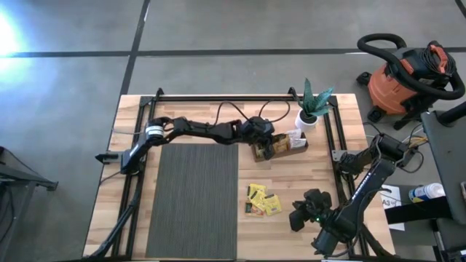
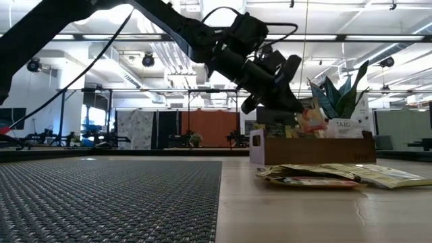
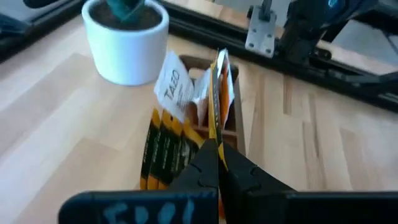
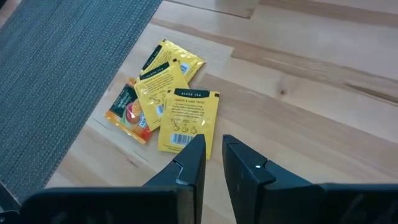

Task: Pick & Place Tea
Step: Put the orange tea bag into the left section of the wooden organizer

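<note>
A brown wooden tray (image 1: 300, 146) stands at the table's far middle, next to a white plant pot. It holds upright tea sachets: yellow ones (image 3: 163, 146) and a white one (image 3: 173, 92). My left gripper (image 3: 216, 149) reaches over the tray from the table's left, shut on an orange tea sachet (image 3: 217, 93). Several yellow sachets and an orange one (image 4: 180, 106) lie flat on the table nearer the front. My right gripper (image 4: 212, 142) hangs just above the table beside them, its fingers a narrow gap apart with nothing between them. My left gripper pinches the orange sachet's near end (image 3: 214, 138) between its two fingers, slanting down from the table's left. The sachet stands on edge and sticks out past the fingertips over the tray (image 2: 317, 152). Whether its far end touches the tray's sachets I cannot tell.
A white pot (image 1: 307, 120) with a green plant stands just right of the tray. A grey ribbed mat (image 1: 193, 200) covers the table's left middle. Black frame rails (image 1: 240, 97) run along the far and side edges. An orange shop vacuum (image 1: 404, 80) stands on the floor beyond.
</note>
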Motion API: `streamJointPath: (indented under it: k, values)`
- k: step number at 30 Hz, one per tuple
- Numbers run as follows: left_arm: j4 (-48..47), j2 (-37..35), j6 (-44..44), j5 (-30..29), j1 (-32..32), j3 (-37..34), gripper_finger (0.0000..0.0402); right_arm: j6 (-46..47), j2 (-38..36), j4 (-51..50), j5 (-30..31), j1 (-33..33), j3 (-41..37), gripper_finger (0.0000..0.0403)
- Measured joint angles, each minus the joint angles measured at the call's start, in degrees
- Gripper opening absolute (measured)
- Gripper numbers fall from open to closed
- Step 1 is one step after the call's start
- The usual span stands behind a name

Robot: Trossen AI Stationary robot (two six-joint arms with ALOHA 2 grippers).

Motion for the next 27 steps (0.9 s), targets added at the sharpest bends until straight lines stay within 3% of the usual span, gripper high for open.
streamJointPath:
  k: [14, 21, 27]
  values:
    - [-0.61, 0.07, 0.7, 1.02, 0.03, -1.83, 0.0, 0.0, -0.07, 0.38, -0.43, -0.68, -0.71, 0.0054]
    - [3.6, 2.19, 0.87, 1.0, 0.0, -1.83, 0.0, -0.01, -0.07, 0.44, -0.54, -1.36, -0.85, 0.0054]
    - [0.08, 2.71, 1.22, 2.17, -0.05, -1.83, 0.0, 0.0, -0.07, 0.61, -3.08, -1.36, -0.85, 0.0054]
